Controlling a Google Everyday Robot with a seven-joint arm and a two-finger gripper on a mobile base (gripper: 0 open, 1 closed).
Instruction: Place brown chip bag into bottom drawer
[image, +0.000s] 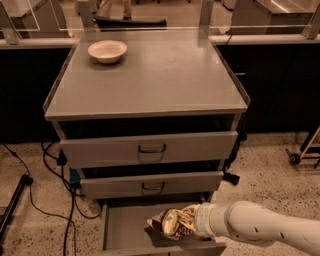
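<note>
Brown chip bag (169, 223) is clamped at its right end by the end effector (189, 222), which enters from the right on a white arm (250, 229) and sits low over the open bottom drawer (125, 227). The bag juts out to the left of the end effector above the drawer's grey floor, with a dark shadow directly beneath it; contact with the floor cannot be determined. Two upper drawers (150, 149) with wire handles stand above the end effector. A cream bowl (107, 50) rests on the desk (165, 80), far above and left of the end effector
</note>
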